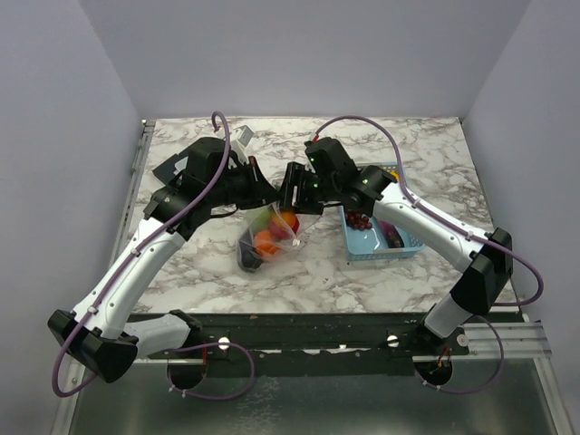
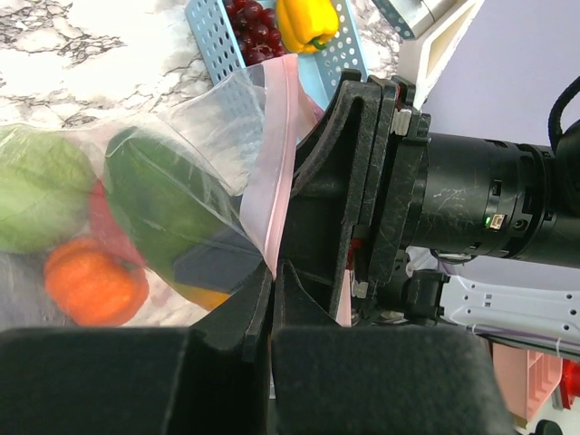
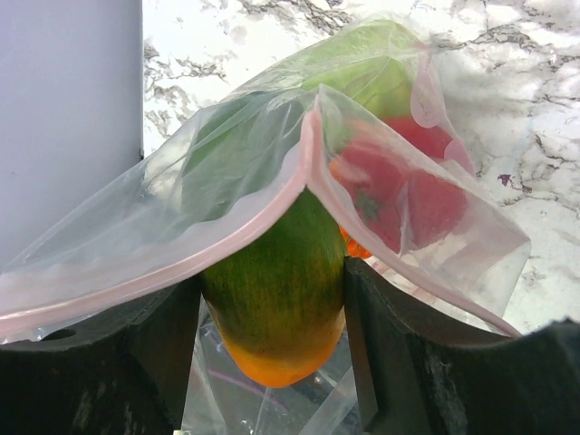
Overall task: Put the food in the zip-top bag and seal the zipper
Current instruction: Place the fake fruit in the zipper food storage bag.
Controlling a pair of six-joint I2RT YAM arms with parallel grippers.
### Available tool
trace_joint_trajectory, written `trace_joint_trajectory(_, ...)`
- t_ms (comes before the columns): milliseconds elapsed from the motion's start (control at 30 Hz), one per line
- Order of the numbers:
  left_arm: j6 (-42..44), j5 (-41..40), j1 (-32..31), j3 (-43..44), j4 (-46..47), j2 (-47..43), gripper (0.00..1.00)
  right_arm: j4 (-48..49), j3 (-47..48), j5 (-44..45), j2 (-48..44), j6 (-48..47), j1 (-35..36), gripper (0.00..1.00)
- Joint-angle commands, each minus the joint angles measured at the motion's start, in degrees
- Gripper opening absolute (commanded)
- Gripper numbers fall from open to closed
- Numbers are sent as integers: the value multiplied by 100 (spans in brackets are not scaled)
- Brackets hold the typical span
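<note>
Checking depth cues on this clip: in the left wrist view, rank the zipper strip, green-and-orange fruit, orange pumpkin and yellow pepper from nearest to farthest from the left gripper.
1. zipper strip, pinched in the left gripper.
2. green-and-orange fruit, just left, inside the bag.
3. orange pumpkin, farther left, deeper in the bag.
4. yellow pepper, far ahead in the blue basket.

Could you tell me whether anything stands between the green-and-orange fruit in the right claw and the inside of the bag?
No: the pinkish zipper strip sags across the upper part of the fruit gripped by the right claw, but the fruit is already inside the open bag mouth. The left claw pinches that strip.
</note>
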Motion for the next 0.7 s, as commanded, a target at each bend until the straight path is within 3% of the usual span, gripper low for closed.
trace_joint_trajectory(0,18,55,-50,-10,255,20,0,214,266,-246,101,-227,120,64)
trace_joint_trajectory(233,56,4,-53,12,251,43,0,339,74,-517,-88,-440,125,78)
trace_joint_trajectory(667,47,-80,-50,56,208,12,0,314,-44,-673,-453,-480,125,78)
